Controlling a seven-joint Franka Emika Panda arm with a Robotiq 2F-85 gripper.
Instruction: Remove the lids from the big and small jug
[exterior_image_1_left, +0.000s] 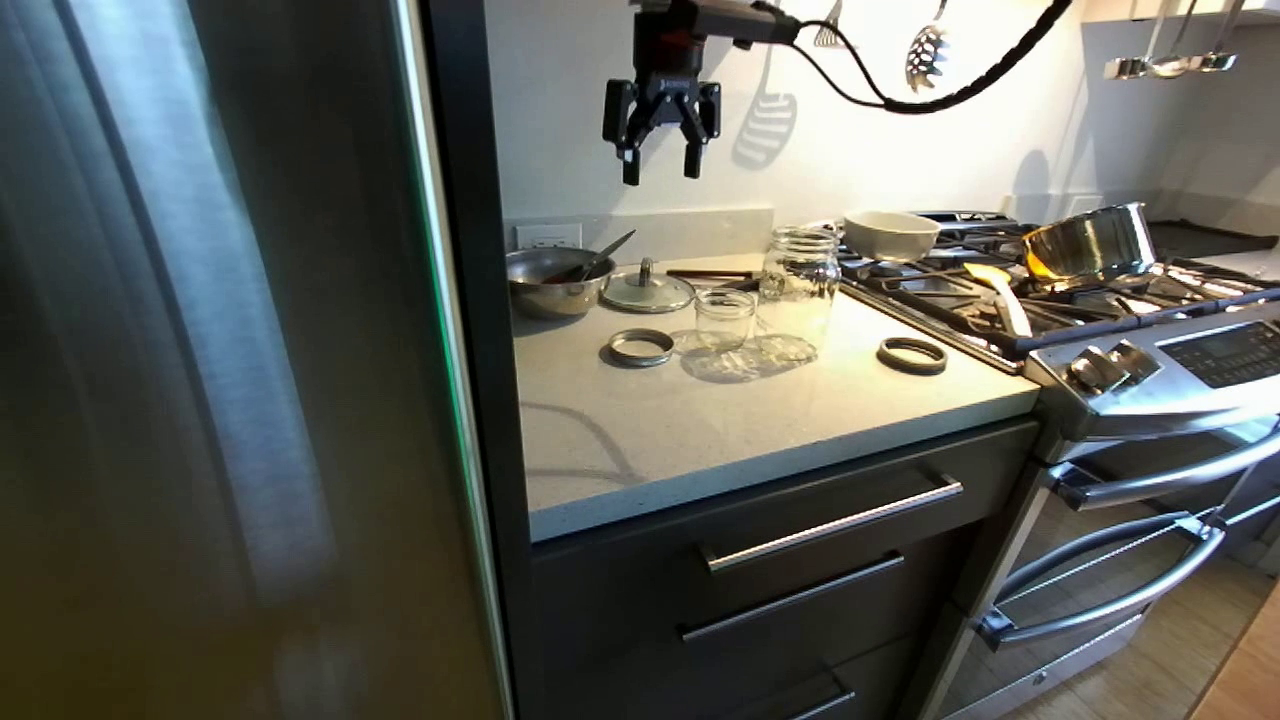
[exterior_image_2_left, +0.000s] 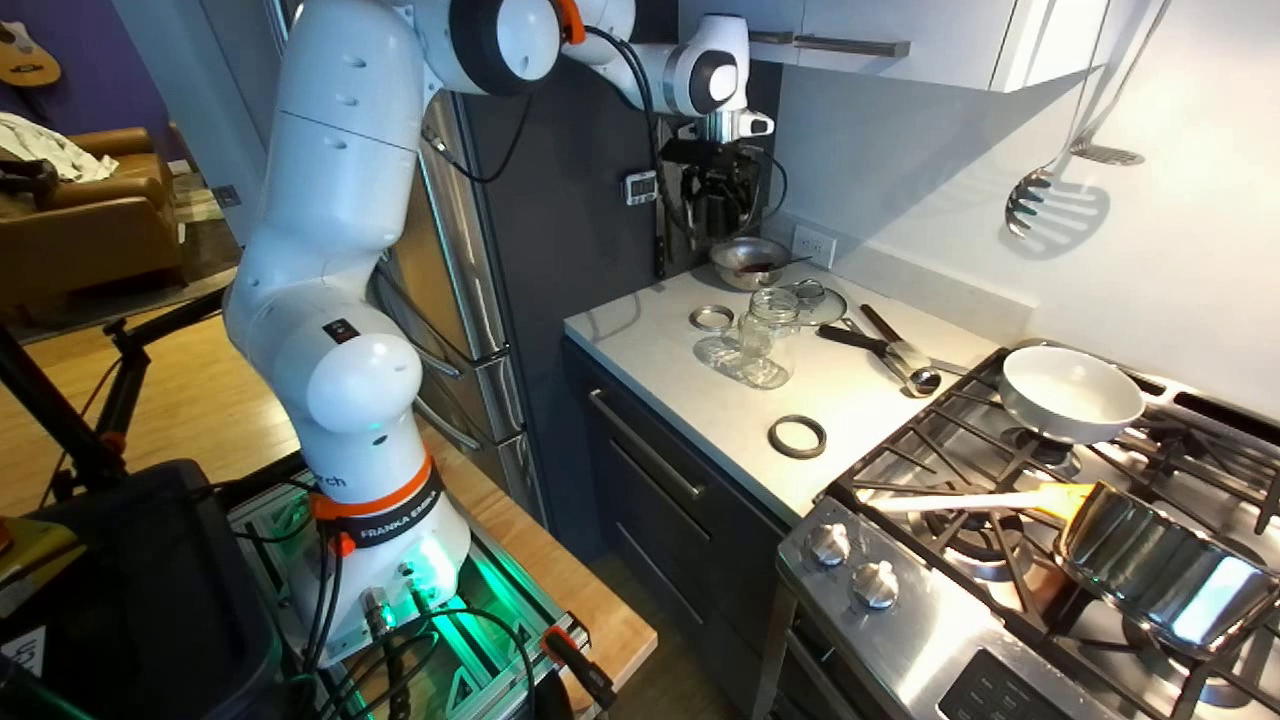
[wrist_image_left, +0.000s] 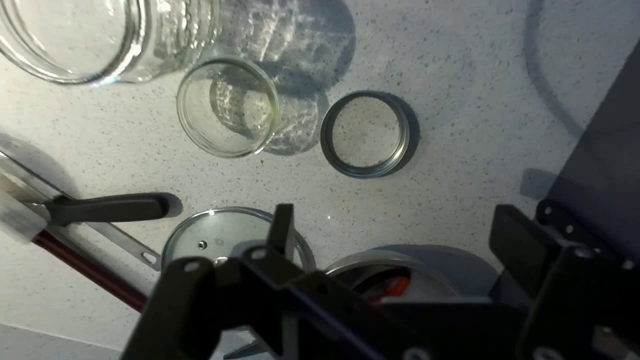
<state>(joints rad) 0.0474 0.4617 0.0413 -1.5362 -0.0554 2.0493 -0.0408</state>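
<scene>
Hangs with gripper (exterior_image_1_left: 661, 168) jaws wide — in an exterior view, at eleven o'clock from the small jug (exterior_image_1_left: 725, 320) on the counter (exterior_image_1_left: 720, 435), with silvery lid ring (exterior_image_1_left: 641, 359) at eight, darker lid ring (exterior_image_1_left: 912, 367) at four from the big jug (exterior_image_1_left: 798, 288).

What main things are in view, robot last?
counter: one, pale, beside fridge
fridge: one, silver, beside counter
stove: one, silver, beside counter
drawers: several, dark, under counter
big jug: one, clear, counter
small jug: one, clear, beside big jug
silver lid: one, silver, beside small jug
grey lid: one, grey, counter near stove
metal bowl: one, silver, counter
glass lid: one, clear, beside metal bowl
utensils: several, mixed colours, counter and stove
white bowl: one, white, stove
pot: one, silver, stove, tilted
hanging utensils: several, metallic, near wall
timer: one, white, beside fridge
sofa: one, brown, background
guitar: one, tan, background
gripper: one, black, open above counter
arm: one, white, extended over counter
</scene>
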